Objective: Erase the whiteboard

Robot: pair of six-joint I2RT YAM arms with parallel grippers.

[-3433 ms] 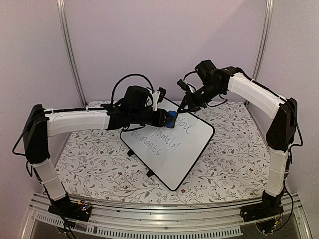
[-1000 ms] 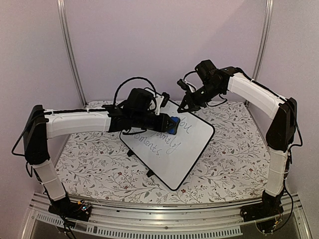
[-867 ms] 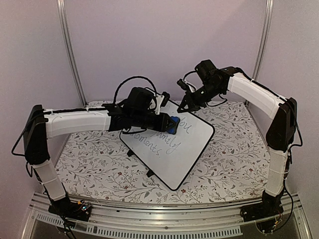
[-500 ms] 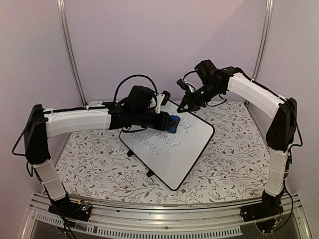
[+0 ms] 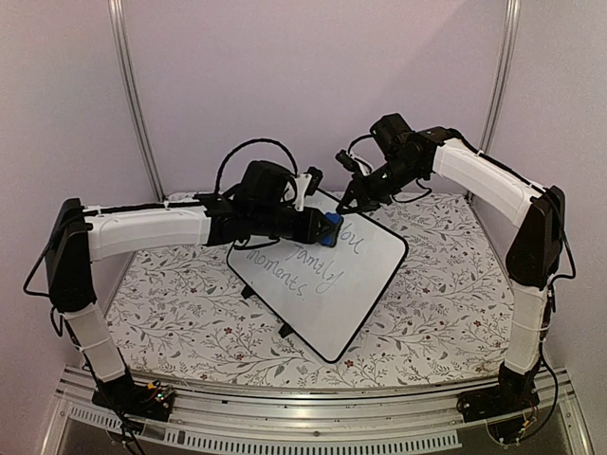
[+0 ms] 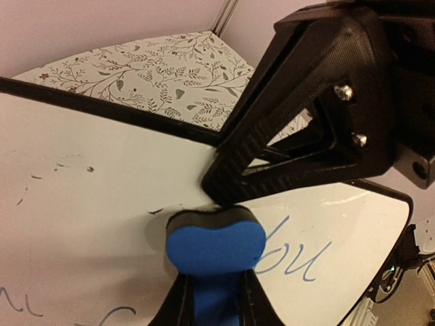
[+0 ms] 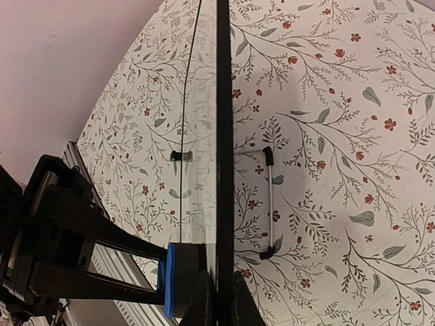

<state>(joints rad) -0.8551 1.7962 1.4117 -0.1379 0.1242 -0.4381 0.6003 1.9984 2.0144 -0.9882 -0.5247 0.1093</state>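
Pressing a small blue eraser [image 6: 215,239] against the whiteboard [image 5: 337,284], the left claw [image 5: 321,227] is closed narrowly around the eraser's block. The eraser's dark felt face lies flat on the white surface, just beside the first line of writing. The whiteboard stands tilted on small black feet in the middle of a table [image 5: 446,303] covered in a floral print, one corner pointing toward the arms. The right claw [image 5: 349,202] is pinched tight on the board's thin black frame partway along the far right edge.

To wipe well, the eraser likely needs firm, even pressure with its felt flat, moving in overlapping passes along each line. Meanwhile the right claw should brace the board so it neither slides nor tips back. Pushing too hard near the top edge could rock the board on its feet.

Grey-blue handwriting runs across the board's left half in three slanted lines. The first reads "you". The second reads "family". The third reads "moments". No brand names or labels can be made out.
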